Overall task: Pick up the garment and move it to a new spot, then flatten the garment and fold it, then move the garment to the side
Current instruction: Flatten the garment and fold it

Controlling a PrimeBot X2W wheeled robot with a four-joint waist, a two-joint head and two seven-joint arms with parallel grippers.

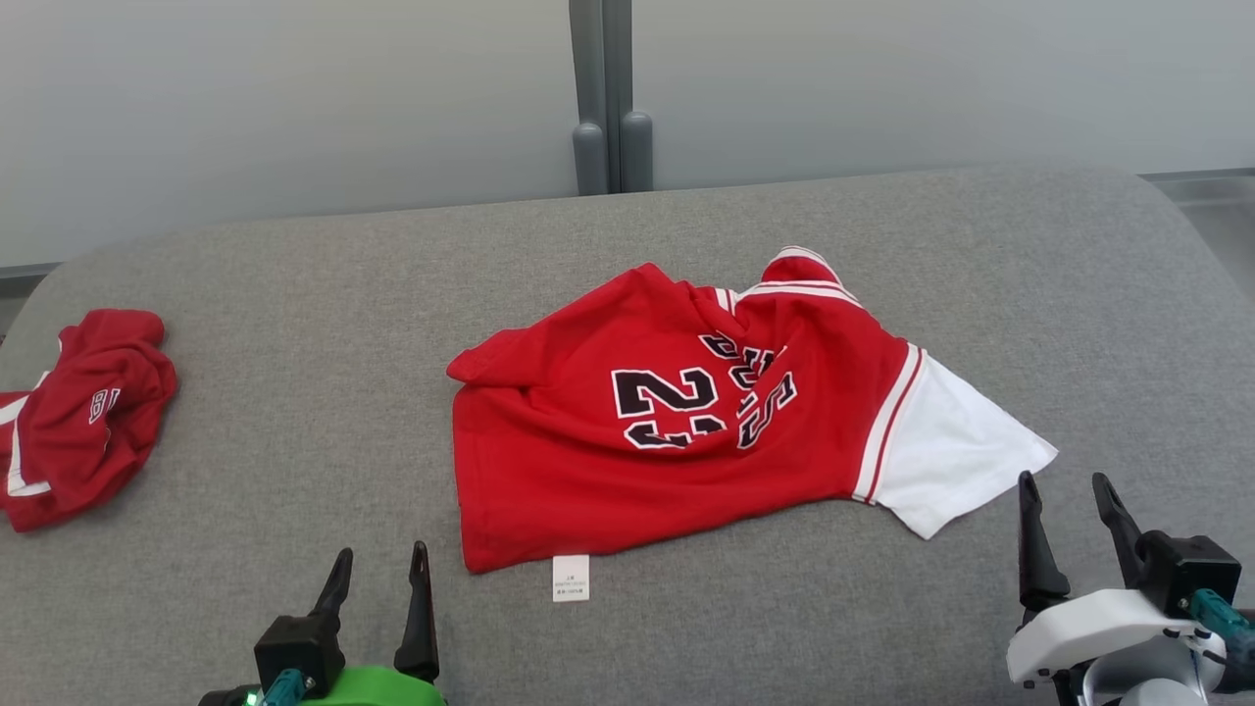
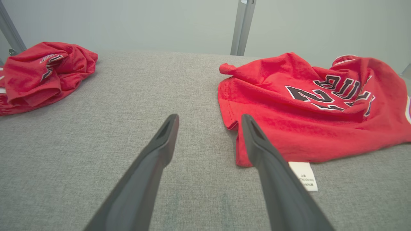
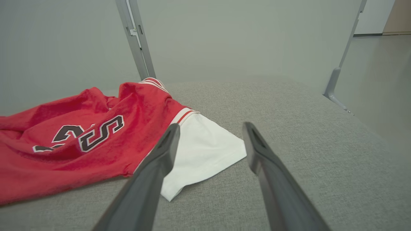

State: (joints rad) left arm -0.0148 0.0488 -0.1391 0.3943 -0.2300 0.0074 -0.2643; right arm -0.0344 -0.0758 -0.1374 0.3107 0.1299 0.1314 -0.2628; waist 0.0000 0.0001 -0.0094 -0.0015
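Rumpled jersey (image 1: 677, 422) centred, both tools spread wide and empty.
Its hem corner lies near the left tool (image 1: 381, 551), its white sleeve (image 1: 956, 446) beside the right tool (image 1: 1064, 479); bare bench (image 1: 294, 294) stretches left to another red garment (image 1: 83, 412).

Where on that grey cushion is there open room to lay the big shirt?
Widest bare stretch of cushion: between the crumpled red bundle and the jersey, ahead of the left gripper. Another strip runs behind the jersey. Tight by the white sleeve, near the right gripper.

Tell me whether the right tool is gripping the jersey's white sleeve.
No, the right tool stands wide open near the white sleeve, holding nothing.
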